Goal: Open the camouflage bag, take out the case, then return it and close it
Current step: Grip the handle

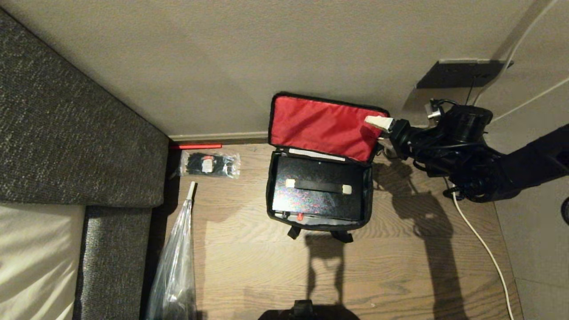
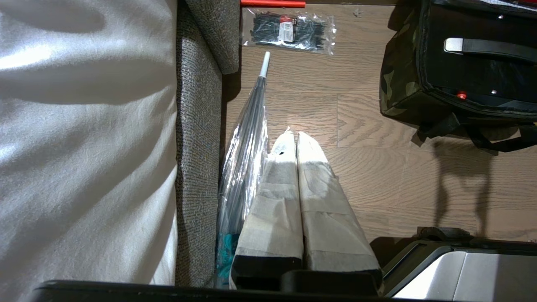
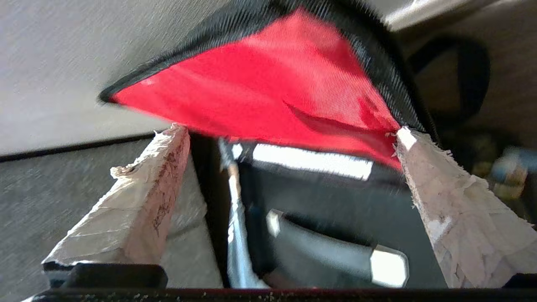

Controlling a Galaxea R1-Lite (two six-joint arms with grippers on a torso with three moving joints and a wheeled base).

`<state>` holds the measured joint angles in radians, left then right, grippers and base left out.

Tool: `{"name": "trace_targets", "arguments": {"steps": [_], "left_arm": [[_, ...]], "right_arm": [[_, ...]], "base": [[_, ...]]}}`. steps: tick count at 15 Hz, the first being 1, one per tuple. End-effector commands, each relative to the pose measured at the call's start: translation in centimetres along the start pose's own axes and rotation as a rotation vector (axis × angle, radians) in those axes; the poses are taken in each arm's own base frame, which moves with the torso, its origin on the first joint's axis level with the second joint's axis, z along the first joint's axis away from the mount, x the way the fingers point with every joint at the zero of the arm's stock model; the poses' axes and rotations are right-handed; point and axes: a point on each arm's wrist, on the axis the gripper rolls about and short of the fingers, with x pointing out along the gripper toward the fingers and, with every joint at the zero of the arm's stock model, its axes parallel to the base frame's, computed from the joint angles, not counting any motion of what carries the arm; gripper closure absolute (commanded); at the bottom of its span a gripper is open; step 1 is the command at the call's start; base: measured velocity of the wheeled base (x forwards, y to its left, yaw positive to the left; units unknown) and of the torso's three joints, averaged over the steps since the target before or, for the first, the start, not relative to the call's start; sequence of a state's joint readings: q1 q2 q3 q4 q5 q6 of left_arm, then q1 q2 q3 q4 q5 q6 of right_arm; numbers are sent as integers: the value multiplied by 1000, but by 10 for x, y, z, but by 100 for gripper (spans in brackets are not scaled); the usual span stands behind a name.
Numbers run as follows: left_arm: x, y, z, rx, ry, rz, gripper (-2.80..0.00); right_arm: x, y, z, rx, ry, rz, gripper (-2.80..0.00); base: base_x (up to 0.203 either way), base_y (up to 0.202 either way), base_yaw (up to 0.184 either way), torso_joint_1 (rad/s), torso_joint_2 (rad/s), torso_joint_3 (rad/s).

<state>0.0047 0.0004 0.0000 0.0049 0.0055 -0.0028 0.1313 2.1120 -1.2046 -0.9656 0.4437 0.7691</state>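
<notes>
We see the camouflage bag (image 1: 318, 195) standing on the wooden floor (image 1: 249, 262) just in front of the wall (image 1: 249, 58), its red-lined lid (image 1: 324, 126) thrown back and leaning up against that wall. Inside the open bag lies the case (image 1: 318, 193), flat and black, filling nearly the whole width, with a black handle (image 1: 318, 186) capped in white at both ends across its top and a small red mark (image 1: 300, 216) at its near edge. Our right gripper (image 1: 378, 122) reaches in from the right and hovers at the lid's right edge; in the right wrist view its two tape-wrapped fingers (image 3: 138, 201) stand spread wide, the red lining between them, holding nothing, and one fingertip lies close against the lid's lower corner, though we cannot tell whether it touches. Our left gripper (image 2: 293, 138) hangs low on the left, away from the bag, with its fingers pressed together over bare floor. Beside it a folded clear umbrella (image 1: 178, 262) lies along the base of the grey sofa (image 1: 80, 133), its white tip pointing towards a packet of black cable ties (image 1: 210, 164) near the wall. A white cable (image 1: 482, 249) trails over the floor on the right, under the right arm.
</notes>
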Motion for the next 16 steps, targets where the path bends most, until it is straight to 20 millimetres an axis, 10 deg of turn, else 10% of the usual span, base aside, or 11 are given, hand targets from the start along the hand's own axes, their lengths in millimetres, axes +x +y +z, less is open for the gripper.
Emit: {"name": "trace_targets", "arguments": {"steps": [1,6,12,13,16], "left_arm": [[0,0,-1,0,1,2,0],[0,0,-1,0,1,2,0],[0,0,-1,0,1,1,0],[0,0,-1,0,1,2,0],[0,0,-1,0,1,1,0]], "right_arm": [[14,-13,-3,-28,-32,-18,-280],[22,-22,-4,-174,-85,-61,-280],[-31,17,-7,-65,80,-48,-280],[-42,26,-8,-47,101,-40,0],[-86,57,-13,6,194,44,0]], "base": [[0,0,0,0,0,0],[0,0,0,0,0,0],[0,0,0,0,0,0],[0,0,0,0,0,0],[0,0,0,0,0,0]]}}
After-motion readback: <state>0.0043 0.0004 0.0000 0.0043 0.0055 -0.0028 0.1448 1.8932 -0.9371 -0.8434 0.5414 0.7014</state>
